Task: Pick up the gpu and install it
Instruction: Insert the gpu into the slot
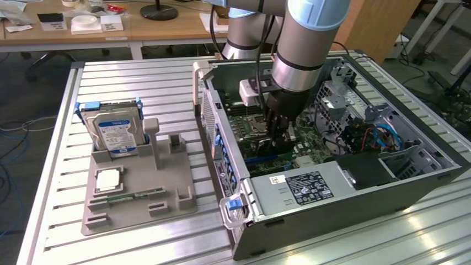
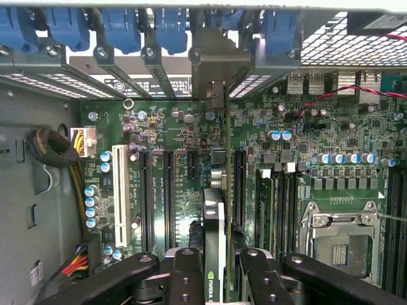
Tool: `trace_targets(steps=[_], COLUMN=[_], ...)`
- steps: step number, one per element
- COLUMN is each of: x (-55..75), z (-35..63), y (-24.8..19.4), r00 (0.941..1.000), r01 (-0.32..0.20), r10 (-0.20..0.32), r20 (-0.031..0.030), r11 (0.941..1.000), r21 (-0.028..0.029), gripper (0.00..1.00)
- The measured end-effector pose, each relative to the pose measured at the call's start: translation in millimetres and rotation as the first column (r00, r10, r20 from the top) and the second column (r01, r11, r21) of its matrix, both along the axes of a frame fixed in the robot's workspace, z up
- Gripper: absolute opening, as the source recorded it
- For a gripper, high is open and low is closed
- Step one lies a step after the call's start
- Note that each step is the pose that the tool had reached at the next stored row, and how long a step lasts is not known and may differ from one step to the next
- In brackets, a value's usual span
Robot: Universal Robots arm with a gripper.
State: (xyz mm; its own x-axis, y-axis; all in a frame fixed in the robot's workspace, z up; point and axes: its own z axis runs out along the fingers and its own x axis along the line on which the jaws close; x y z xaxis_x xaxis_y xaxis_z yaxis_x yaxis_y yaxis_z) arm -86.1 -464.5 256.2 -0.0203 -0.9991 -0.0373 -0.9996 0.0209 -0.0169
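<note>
The gpu [image 2: 215, 222] is a thin dark card seen edge-on, standing upright over the expansion slots of the green motherboard [image 2: 165, 127]. Its silver bracket [image 2: 213, 71] sits at the rear slot openings of the case. My gripper [image 2: 219, 270] is shut on the gpu, with a black finger [image 2: 184, 276] pressed against each side of the card. In the exterior view the gripper [image 1: 279, 135] reaches down into the open computer case [image 1: 309, 221], with the dark gpu [image 1: 274, 148] below it against the board. I cannot tell whether the card's edge is seated in a slot.
A grey holder [image 1: 132, 193] on the slatted table at the exterior view's left carries a hard drive [image 1: 112, 130], a processor chip [image 1: 108, 179] and a green memory stick [image 1: 127, 195]. Blue slot clips [image 2: 121, 28], a cable bundle [image 2: 54, 149] and the CPU socket [image 2: 340, 238] surround the card.
</note>
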Motion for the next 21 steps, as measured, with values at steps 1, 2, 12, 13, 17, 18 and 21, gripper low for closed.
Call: trace_targets(steps=[1, 2, 12, 13, 17, 18, 21], x=[0.0, 0.0, -0.1, -0.1, -0.3, -0.3, -0.2], z=[-0.1, -0.4, -1.0, -1.6, -2.9, -3.0, -3.1], y=[0.0, 0.0, -1.1, -1.1, -1.1, -1.1, -1.1], r00=[1.0, 1.0, 1.0, 1.0, 1.0, 1.0, 0.9998], r01=[0.0, 0.0, 0.0, 0.0, 0.002, 0.005, 0.017], r10=[0.0, 0.0, 0.0, 0.0, -0.002, -0.005, -0.017], r20=[-0.0001, 0.0, -0.0001, 0.0, -0.0001, -0.0002, -0.0001], r11=[1.0, 1.0, 1.0, 1.0, 1.0, 1.0, 0.9998], r21=[-0.0001, 0.0, -0.0003, 0.0001, -0.0006, -0.0005, -0.0003], gripper=[0.27, 0.27, 0.27, 0.27, 0.27, 0.27, 0.27])
